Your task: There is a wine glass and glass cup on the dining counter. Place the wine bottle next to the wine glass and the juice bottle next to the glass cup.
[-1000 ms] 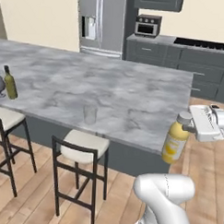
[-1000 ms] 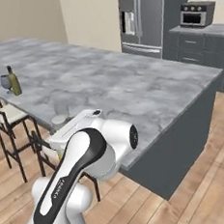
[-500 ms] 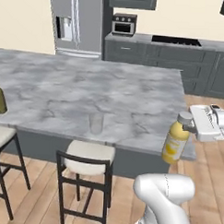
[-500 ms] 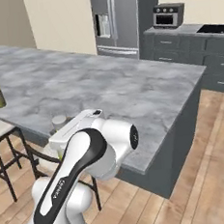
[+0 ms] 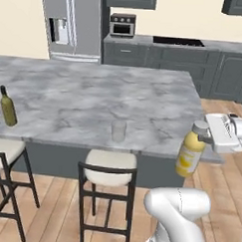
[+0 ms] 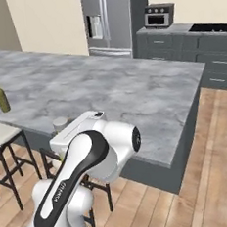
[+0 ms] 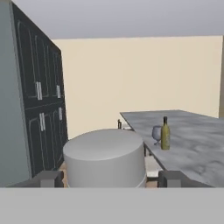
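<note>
Wood floor (image 5: 53,224), cream walls (image 5: 23,19), 2 stools (image 5: 110,165), steel fridge (image 5: 72,23).

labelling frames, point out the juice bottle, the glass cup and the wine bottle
juice bottle (image 5: 190,157), left base view, yellow body.
glass cup (image 5: 118,131), left base view, side wall.
wine bottle (image 5: 8,109), left base view, lower body.

Yellow juice bottle (image 5: 190,155) grey-capped, olive wine bottle (image 5: 8,107), grey-marbled counter (image 5: 94,99)

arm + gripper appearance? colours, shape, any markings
The arm is glossy white, with rounded shells, a dark band along one link bearing small white lettering, and a round dark joint cap. The gripper is a boxy white hand; its fingertips are small dark grey blocks.
</note>
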### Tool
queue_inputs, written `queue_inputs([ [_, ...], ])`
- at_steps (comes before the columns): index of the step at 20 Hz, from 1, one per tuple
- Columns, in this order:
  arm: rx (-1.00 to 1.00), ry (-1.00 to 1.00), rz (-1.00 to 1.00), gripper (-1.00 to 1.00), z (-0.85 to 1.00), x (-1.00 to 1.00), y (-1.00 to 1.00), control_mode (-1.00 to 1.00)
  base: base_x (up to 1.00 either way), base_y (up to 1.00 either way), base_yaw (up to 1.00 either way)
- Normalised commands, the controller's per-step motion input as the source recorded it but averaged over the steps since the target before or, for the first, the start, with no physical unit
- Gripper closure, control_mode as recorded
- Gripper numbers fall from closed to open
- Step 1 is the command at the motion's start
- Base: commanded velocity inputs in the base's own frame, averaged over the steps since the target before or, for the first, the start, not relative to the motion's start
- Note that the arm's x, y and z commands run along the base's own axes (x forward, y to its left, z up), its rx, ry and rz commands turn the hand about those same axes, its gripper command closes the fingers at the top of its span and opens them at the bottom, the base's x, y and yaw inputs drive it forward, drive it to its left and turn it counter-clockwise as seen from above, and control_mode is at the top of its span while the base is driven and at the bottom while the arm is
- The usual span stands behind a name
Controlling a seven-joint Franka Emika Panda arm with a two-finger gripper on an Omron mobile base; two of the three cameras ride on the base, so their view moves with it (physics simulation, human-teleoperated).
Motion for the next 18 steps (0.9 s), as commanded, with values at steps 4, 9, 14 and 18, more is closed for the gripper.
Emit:
queue_inputs([
  [4,0.0,0.0,0.0,1.0,0.0,0.0,0.0,1.0,0.11,0.67,-0.2],
  [9,0.0,0.0,0.0,1.0,0.0,0.0,0.0,1.0,0.52,0.55,-0.21],
  [14,0.0,0.0,0.0,1.0,0.0,0.0,0.0,1.0,0.49,0.19,-0.07],
  [18,0.0,0.0,0.0,1.0,0.0,0.0,0.0,1.0,0.6,0.17,-0.07],
])
